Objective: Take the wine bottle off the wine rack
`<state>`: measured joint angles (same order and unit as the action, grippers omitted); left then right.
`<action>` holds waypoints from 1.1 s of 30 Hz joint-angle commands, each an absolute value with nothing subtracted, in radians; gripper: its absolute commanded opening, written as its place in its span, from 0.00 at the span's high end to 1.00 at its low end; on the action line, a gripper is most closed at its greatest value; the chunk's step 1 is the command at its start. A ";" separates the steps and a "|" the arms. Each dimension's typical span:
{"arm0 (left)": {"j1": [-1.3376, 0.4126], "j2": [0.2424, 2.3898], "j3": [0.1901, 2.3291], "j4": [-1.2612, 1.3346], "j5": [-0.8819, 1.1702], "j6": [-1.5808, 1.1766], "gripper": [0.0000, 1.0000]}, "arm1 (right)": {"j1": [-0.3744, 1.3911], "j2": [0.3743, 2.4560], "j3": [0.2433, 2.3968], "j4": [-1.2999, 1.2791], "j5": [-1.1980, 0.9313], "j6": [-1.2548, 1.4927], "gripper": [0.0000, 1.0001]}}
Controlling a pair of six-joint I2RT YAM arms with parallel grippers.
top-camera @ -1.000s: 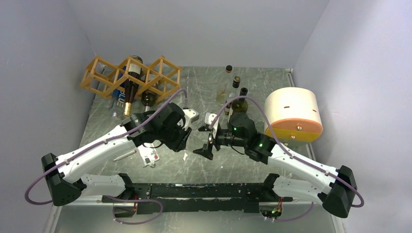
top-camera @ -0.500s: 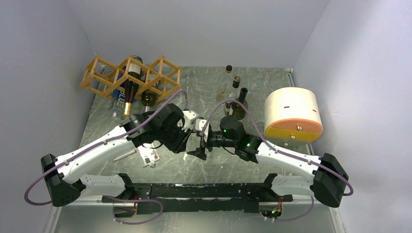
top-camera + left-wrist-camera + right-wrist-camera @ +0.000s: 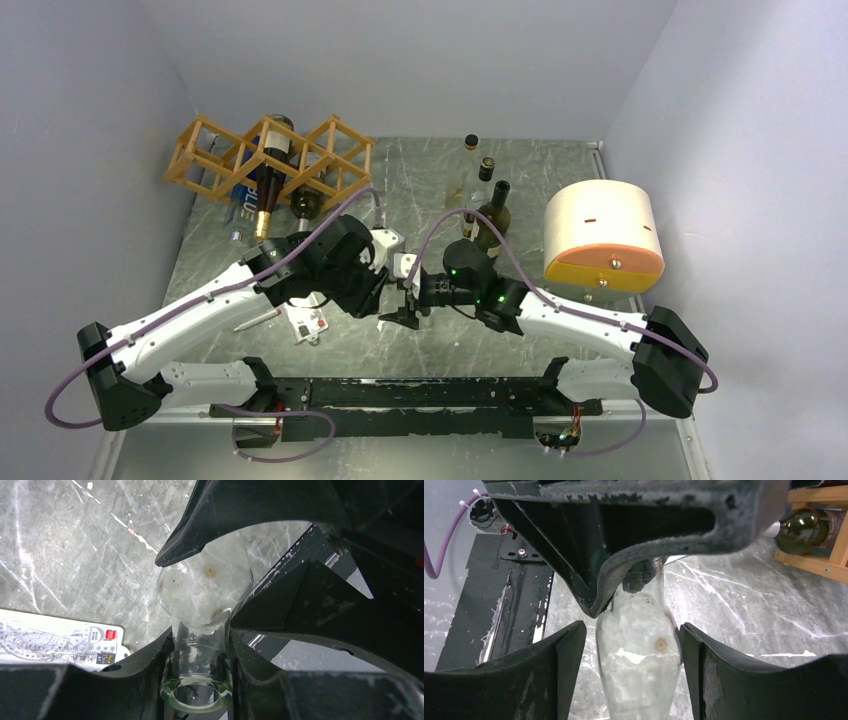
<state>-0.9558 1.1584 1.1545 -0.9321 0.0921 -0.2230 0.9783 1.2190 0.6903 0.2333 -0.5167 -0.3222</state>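
Note:
The orange-brown wine rack [image 3: 270,152] stands at the far left. A dark wine bottle [image 3: 268,185] with a gold capsule lies in its middle cell, neck towards me. A second dark bottle [image 3: 305,205] lies at its front and shows in the right wrist view [image 3: 801,527]. My left gripper [image 3: 197,652] is shut on the neck of a clear glass bottle [image 3: 205,590] at the table's middle. My right gripper [image 3: 631,632] is open, its jaws on either side of that bottle's body [image 3: 639,660] with small gaps. In the top view both grippers [image 3: 398,292] meet and hide the clear bottle.
A cream cylinder with an orange base [image 3: 603,235] stands at the right. A dark bottle [image 3: 493,212] and two small ones [image 3: 486,168] stand behind the right arm. A white printed packet [image 3: 305,322] lies near the left arm and shows in the left wrist view [image 3: 60,640].
My right arm has moved left to the left gripper, and its open jaws now straddle the clear bottle. The left arm has barely moved.

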 commanded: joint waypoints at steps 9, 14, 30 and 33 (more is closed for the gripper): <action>-0.964 1.053 1.180 -0.836 0.107 -0.256 0.15 | 0.985 1.182 0.656 0.302 -0.427 -0.231 0.68; -0.964 1.016 1.173 -0.782 0.058 -0.390 0.05 | 0.986 1.149 0.617 0.355 -0.302 -0.133 0.81; -0.963 1.080 1.175 -0.656 -0.083 -0.629 0.41 | 0.985 1.121 0.543 0.483 -0.094 0.107 0.80; -0.964 1.115 1.211 -0.671 -0.148 -0.659 0.36 | 0.985 1.110 0.537 0.478 -0.092 0.114 0.80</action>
